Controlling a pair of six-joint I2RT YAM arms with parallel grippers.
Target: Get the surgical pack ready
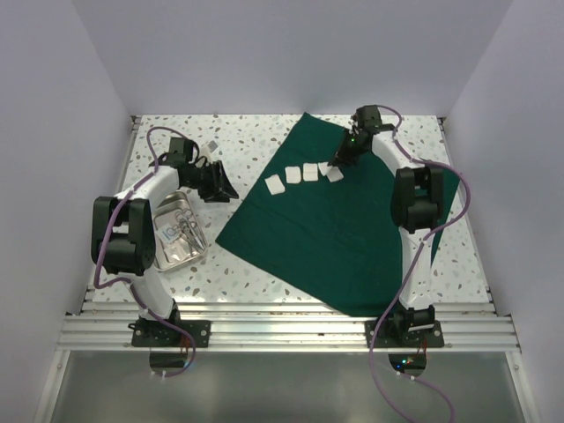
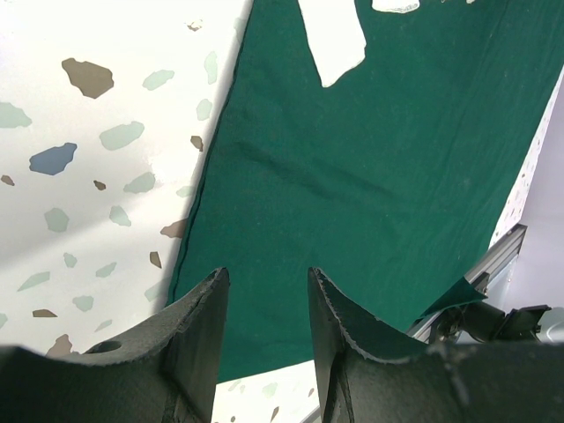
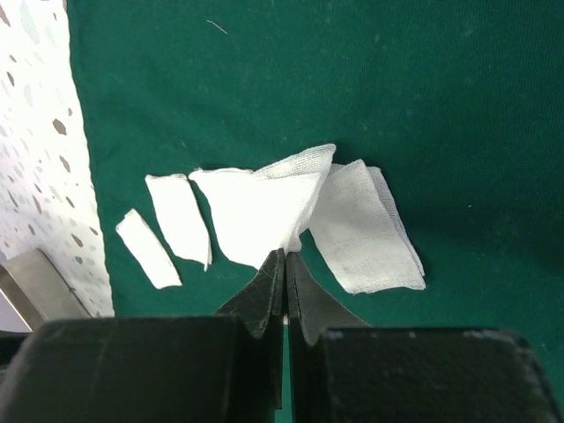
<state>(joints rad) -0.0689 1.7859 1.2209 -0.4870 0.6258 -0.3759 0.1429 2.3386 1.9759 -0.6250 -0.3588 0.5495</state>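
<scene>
The dark green cloth (image 1: 352,229) lies spread flat on the table. Several white gauze squares (image 1: 293,175) sit in a row near its far left edge. My right gripper (image 1: 338,164) is shut on the corner of one gauze square (image 3: 260,207), which it lifts slightly, and another gauze square (image 3: 366,231) lies just to its right. My left gripper (image 2: 264,282) stands open with nothing in it, low over the cloth's left edge (image 2: 220,176). The steel tray (image 1: 166,256) holds the scissors and forceps (image 1: 182,229) on the left side of the table.
White walls close in the speckled table (image 1: 238,141) at the back and on both sides. An aluminium rail (image 1: 282,330) runs along the near edge. The left arm's elbow (image 1: 119,233) stands beside the tray.
</scene>
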